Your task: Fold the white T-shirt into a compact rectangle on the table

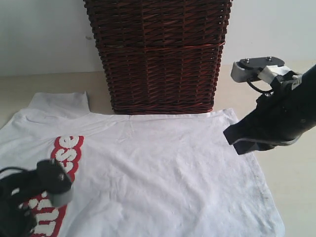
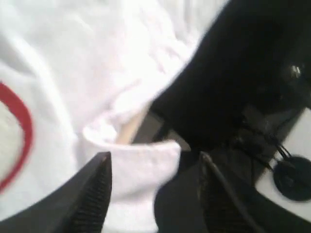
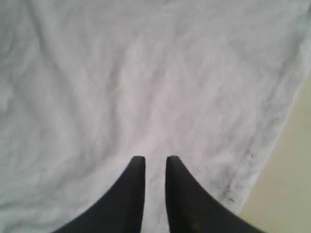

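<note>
Left gripper (image 2: 153, 194): nearest me, low over the red-and-white lettering (image 1: 66, 153). The jaws stand well apart. A folded lip of white cloth lies between them against one finger, not pinched as far as I can see.
White T-shirt (image 1: 168, 168): spread print-up on the table, mostly flat. One sleeve (image 1: 59, 104) reaches toward the far left and the hem (image 3: 252, 160) lies to the right, flecked with dark specks.
Right gripper (image 3: 154, 167): hovers above the shirt just inside the hem. Its fingers are parted by a narrow slit with nothing in it.
Step in hand: I read this as a pause between grasps — neither side has cloth, and the shirt is far from a compact rectangle.
Next move: I'd need both grippers down on matching edges, each pinching both layers cleanly, then a level carry across so the fold lands square.
Table (image 1: 296, 187): pale beige and smooth, with bare room to the right of the hem.
Room: a dark brown wicker basket (image 1: 158, 54) stands just behind the shirt's far edge — close enough to crowd a high lift. A plain pale wall (image 1: 39, 34) is beyond it.
</note>
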`<state>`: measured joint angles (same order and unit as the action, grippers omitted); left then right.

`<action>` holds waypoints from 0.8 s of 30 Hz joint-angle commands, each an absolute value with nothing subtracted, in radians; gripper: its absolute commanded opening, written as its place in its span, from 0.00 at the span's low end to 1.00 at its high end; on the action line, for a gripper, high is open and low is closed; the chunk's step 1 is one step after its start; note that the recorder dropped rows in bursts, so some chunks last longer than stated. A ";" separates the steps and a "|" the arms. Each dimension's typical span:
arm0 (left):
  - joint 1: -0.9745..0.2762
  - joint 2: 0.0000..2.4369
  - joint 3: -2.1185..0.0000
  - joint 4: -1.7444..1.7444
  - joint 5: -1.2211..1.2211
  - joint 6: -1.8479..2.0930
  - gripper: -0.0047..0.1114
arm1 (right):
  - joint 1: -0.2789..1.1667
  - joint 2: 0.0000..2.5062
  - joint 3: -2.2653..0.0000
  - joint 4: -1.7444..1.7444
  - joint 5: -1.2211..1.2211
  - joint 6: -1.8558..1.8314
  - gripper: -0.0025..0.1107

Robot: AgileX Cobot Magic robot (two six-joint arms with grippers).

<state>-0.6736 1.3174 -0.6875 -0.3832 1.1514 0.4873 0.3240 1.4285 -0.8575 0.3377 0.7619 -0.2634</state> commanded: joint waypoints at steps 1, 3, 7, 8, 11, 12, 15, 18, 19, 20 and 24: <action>-0.683 1.329 -0.702 -0.399 0.887 0.516 0.51 | 0.325 1.463 -0.823 0.195 0.801 -0.109 0.32; -0.718 1.364 -0.686 -0.487 0.830 0.640 0.53 | 0.325 1.477 -0.797 0.109 0.786 -0.007 0.40; -0.853 1.441 -0.676 -0.608 0.698 0.777 0.54 | 0.325 1.488 -0.792 0.061 0.776 0.089 0.44; -0.894 1.462 -0.676 -0.602 0.647 0.780 0.54 | 0.325 1.488 -0.790 0.074 0.784 0.089 0.44; -0.989 1.511 -0.678 -0.554 0.498 0.780 0.54 | 0.325 1.497 -0.745 0.068 0.790 0.089 0.44; -1.003 1.521 -0.678 -0.541 0.469 0.778 0.54 | 0.325 1.502 -0.728 0.064 0.790 0.089 0.44; -1.017 1.524 -0.678 -0.534 0.402 0.731 0.54 | 0.325 1.511 -0.678 0.052 0.790 0.122 0.44; -1.017 1.505 -0.678 -0.536 0.389 0.701 0.54 | 0.325 1.512 -0.638 0.095 0.784 0.134 0.44; -1.017 1.496 -0.678 -0.536 0.391 0.694 0.54 | 0.325 1.512 -0.620 0.122 0.778 0.134 0.44; -1.017 1.489 -0.678 -0.538 0.391 0.694 0.54 | 0.325 1.512 -0.604 0.144 0.765 0.134 0.44; -1.017 1.453 -0.678 -0.561 0.386 0.694 0.54 | 0.325 1.512 -0.469 0.518 0.647 -0.126 0.44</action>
